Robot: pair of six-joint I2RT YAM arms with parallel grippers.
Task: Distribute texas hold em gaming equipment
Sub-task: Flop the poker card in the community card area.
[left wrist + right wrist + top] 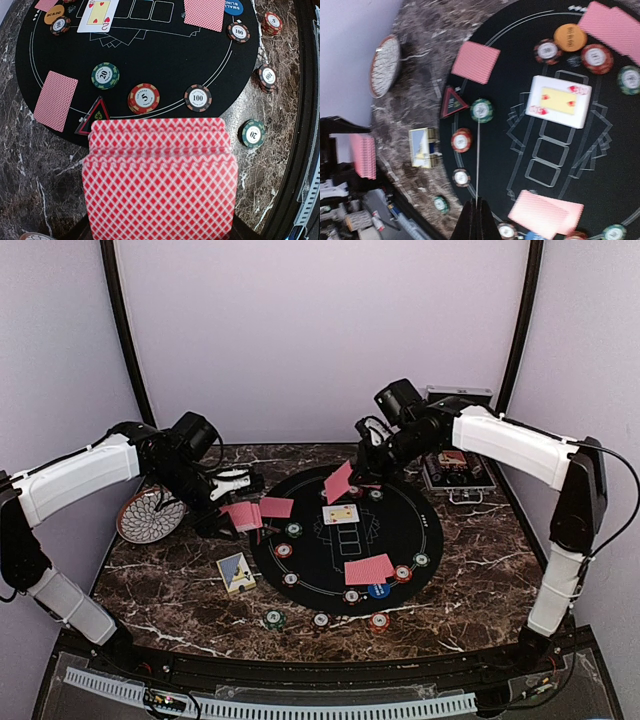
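Left wrist: clamping a red lattice-backed deck (159, 180) with left gripper (236, 502); pinching one card (338, 482) with right gripper (358, 472). Hovering over dark marbled desk (480, 570), lilac walls (320, 330).

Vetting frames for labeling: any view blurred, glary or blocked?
Top external: evenly lit, sharp, no strong glare. Left wrist: crisp, chip numbers readable, but the deck fills the lower half and hides what lies behind it. Right wrist: soft all over, numbers unreadable, and the held card shows only as a thin edge-on line.
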